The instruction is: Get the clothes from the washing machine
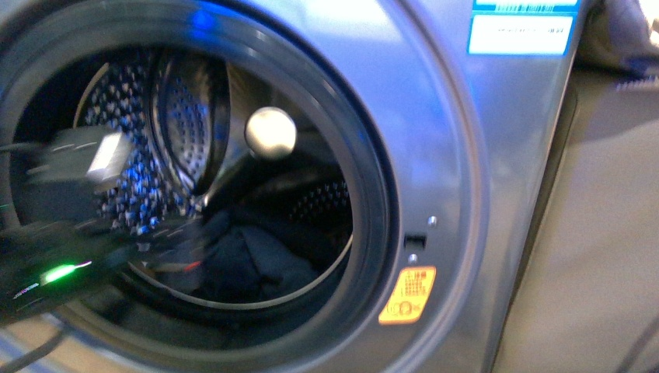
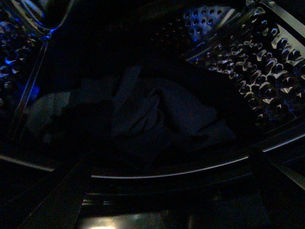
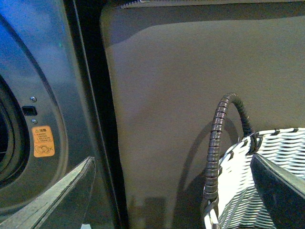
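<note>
At the mouth of the washing machine (image 1: 466, 155), hovered left claw (image 2: 167, 160), spread and empty, facing navy clothes (image 2: 152, 119) heaped on the drum (image 2: 267, 62) floor; probably needed a firm pinch on the topmost fold; held right claw (image 3: 171, 157) open outside.

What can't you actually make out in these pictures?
- Front view: the left arm is motion-blurred, only a dark smear with a green light.
- Left wrist view: the drum is dim, so how many pieces the clothes are cannot be told.
- Front view: the blue-white label on the washing machine is cut by the top edge, its text smeared.
- Right wrist view: the basket runs off the frame; its contents cannot be seen.
</note>
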{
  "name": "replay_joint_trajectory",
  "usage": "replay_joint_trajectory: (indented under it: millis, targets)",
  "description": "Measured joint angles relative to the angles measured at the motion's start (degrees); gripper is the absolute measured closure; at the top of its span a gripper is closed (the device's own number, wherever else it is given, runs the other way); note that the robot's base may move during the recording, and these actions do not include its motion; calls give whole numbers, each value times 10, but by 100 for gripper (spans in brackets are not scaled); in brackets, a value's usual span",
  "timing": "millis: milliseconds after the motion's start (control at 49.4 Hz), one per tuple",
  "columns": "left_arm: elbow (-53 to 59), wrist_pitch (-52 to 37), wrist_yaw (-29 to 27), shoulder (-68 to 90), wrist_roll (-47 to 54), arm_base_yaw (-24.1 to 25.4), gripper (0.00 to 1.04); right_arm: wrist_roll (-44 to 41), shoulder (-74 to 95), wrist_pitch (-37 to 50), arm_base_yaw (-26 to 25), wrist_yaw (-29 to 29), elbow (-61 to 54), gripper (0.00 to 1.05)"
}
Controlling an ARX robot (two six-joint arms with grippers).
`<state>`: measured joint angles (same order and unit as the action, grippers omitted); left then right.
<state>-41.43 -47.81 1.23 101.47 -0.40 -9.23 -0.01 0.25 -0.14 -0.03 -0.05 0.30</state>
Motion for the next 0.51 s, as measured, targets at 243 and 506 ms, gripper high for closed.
replay_joint_trajectory:
  millis: [243,506]
  targets:
    - [-77,27,-15,57,9,-18,7,0,0,0,0,0,0,8]
    - [-191,85,-16,138,19,-14,7,0,0,0,0,0,0,8]
